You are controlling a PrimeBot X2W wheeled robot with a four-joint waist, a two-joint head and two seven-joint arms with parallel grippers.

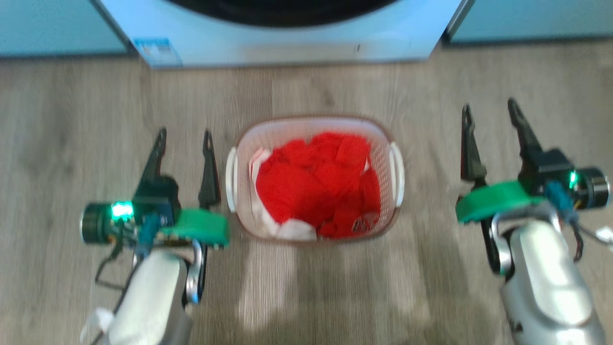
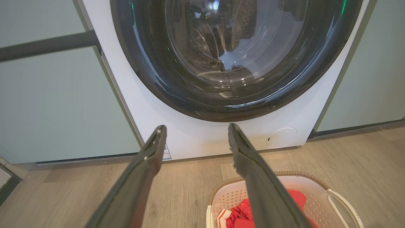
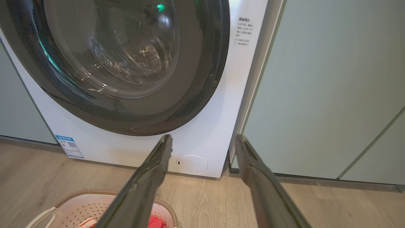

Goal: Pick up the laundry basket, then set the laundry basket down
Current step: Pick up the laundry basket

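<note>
One white washing machine point(image 1: 287, 43) with a round dark glass door stands on the wood-grain plank floor point(image 1: 72, 120). In front of it sits one laundry basket point(image 1: 311, 118) of perforated white plastic, rounded-rectangular and brown-rimmed, with two white handles point(image 1: 231, 179) and red and white cloth point(image 1: 311, 187) inside. Two grippers flank it with fingers spread and empty: the left gripper point(image 1: 185, 132) just beside it, the right gripper point(image 1: 489, 105) farther off.

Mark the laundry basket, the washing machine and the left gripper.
laundry basket point(image 1: 282, 133), head view, far inner wall.
washing machine point(image 2: 196, 139), left wrist view, lower white front panel.
left gripper point(image 1: 185, 131), head view, midway between fingertips.
</note>
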